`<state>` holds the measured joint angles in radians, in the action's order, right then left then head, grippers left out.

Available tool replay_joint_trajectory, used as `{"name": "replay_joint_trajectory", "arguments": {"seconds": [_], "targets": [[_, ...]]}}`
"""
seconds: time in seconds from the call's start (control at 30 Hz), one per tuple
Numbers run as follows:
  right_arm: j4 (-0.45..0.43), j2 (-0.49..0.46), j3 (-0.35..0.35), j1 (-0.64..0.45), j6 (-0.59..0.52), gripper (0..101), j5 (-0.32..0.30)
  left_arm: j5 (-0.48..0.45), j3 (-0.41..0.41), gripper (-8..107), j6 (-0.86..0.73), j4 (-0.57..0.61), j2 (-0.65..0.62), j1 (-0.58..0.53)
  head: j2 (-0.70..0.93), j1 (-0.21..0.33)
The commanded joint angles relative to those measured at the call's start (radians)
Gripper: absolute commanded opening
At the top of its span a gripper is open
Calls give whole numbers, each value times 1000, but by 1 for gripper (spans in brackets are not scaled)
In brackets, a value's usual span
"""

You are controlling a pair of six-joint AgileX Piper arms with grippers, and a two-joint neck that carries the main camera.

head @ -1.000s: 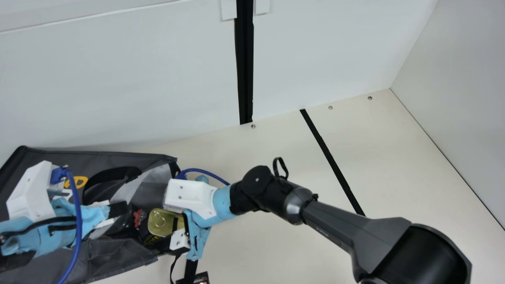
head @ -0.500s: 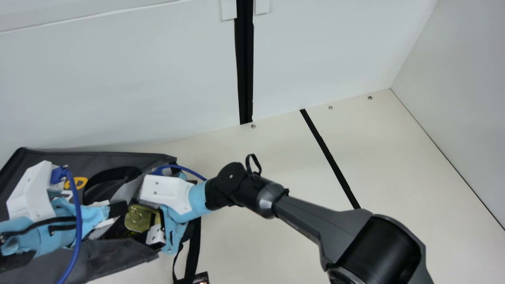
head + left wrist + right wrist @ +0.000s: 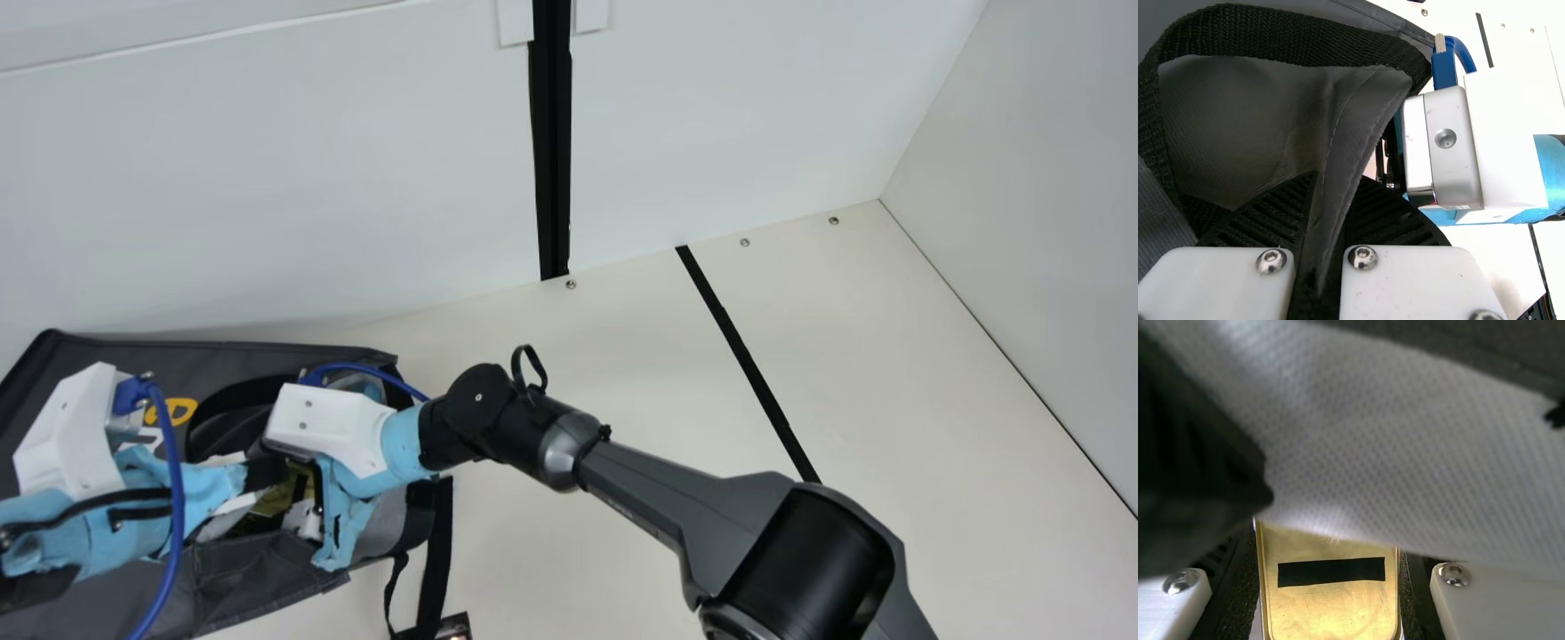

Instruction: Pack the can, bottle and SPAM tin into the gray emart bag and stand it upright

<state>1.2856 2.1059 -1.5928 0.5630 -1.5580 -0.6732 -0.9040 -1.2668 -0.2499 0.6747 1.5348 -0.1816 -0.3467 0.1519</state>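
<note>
In the main view, rests on the cream table (image 3: 622, 382) along the left stretch of its back edge, close to the white wall (image 3: 267, 178): a gray emart bag (image 3: 160, 351) on its side, lettered yellow, mouth toward the table's right edge. Clamps the fabric at the mouth in the left gripper (image 3: 271, 471). Holds the SPAM tin (image 3: 274, 500), gold end partly visible, in the right gripper (image 3: 286, 500), inside the bag's mouth and beside the other fingertips. Hangs black straps (image 3: 436, 560) from the mouth side toward the table's front edge, near a small dark item (image 3: 456, 625) too cut off to tell.

In the left wrist view, pinches a gray fold (image 3: 1331, 193) of the bag narrowly between ribbed fingers (image 3: 1388, 217). Loops black webbing (image 3: 1278, 33) just beyond, with the right arm's white housing (image 3: 1505, 147) and blue cable (image 3: 1443, 70) near.

In the right wrist view, grips the tin between fingers set wide, one at each side, black strip (image 3: 1331, 572) across the gold face. Drapes pale woven fabric (image 3: 1405, 447) over part of it, near a dark ribbed fingertip (image 3: 1198, 447), blurred.
</note>
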Motion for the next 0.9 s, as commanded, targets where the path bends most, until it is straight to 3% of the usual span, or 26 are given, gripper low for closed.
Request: {"name": "replay_joint_trajectory", "arguments": {"seconds": [0.0, 0.43, 0.8, 0.87], "targets": [[-8, 2, -2, 6, 4, 13, 3, 0, 0, -8, 0, 0, 0, 0, -2, 23], [-11, -11, 7, 23, 24, 57, 18, -2, 0, -8, 0, -8, 0, 0, -2, 23], [1, -50, 58, 18, 0, 94, 18, -8, 0, -8, 0, -8, 0, 0, -2, 23], [3, -61, 71, 14, -6, 95, 18, -8, 0, -8, 0, -8, 0, 0, -2, 23]]}}
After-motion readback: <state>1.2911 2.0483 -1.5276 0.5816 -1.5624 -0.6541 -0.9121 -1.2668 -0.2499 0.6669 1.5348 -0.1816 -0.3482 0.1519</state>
